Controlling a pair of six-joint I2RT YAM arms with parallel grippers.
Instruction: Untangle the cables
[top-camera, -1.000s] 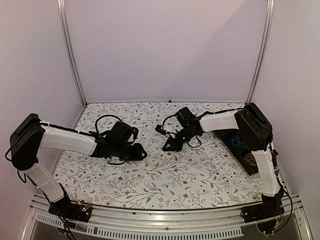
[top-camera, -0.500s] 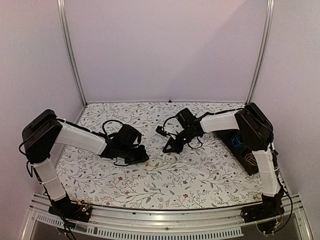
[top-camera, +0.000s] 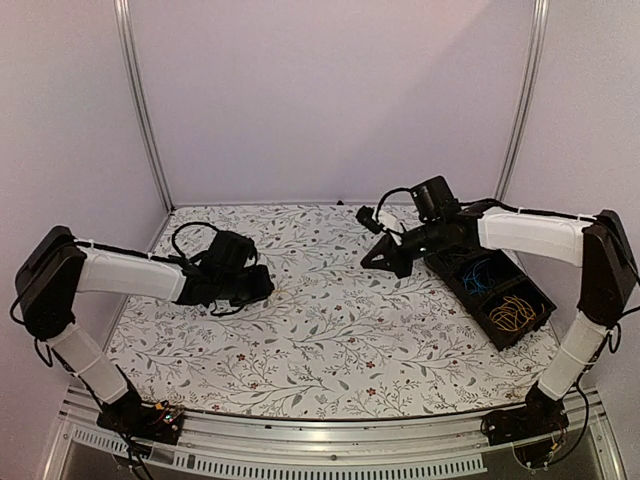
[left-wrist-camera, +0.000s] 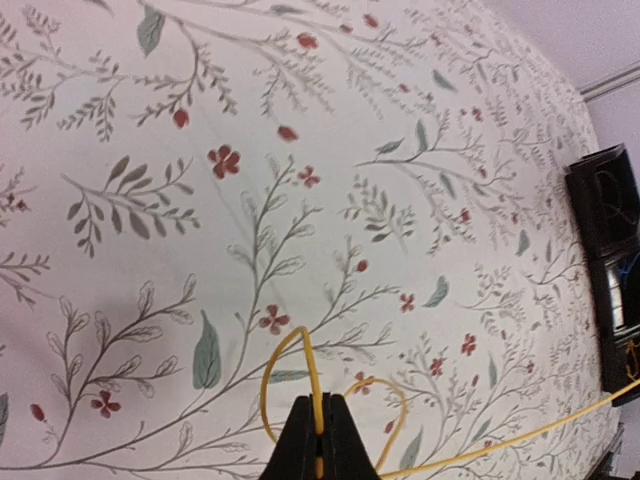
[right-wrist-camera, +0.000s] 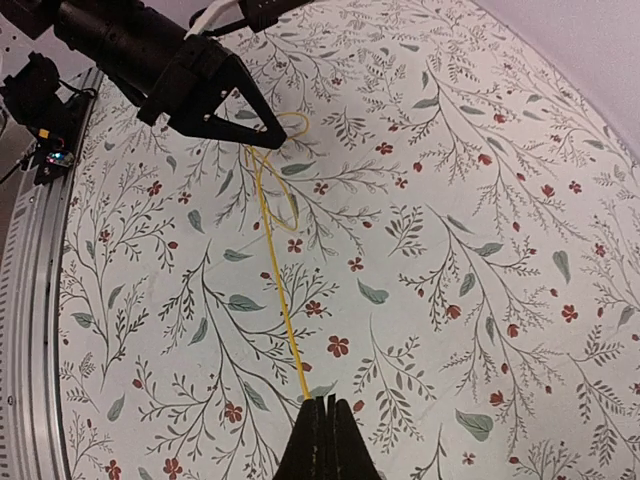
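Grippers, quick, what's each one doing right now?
Left gripper: closed, pinching the yellow cable.
Right gripper: closed on the same yellow cable, farther along.

Quick tally of what's being seen here. Two arms are being counted, one left arm (top-camera: 130, 275) and one right arm (top-camera: 525, 235). Two grippers are being carried on them: the left gripper (top-camera: 262, 285) and the right gripper (top-camera: 368, 260). Just one yellow cable (right-wrist-camera: 280, 290) is being stretched out over the table, and that single strand is being pinched in two places, once by each gripper. One black bin (top-camera: 468, 308) is being spotted, with two bundles being kept in it: one blue bundle (top-camera: 480, 275) and one yellow-orange bundle (top-camera: 515, 312). Strands inside those aren't being counted, too tangled to tell. One floral tablecloth (top-camera: 330, 350) and two metal posts (top-camera: 140, 100) are being tallied too.
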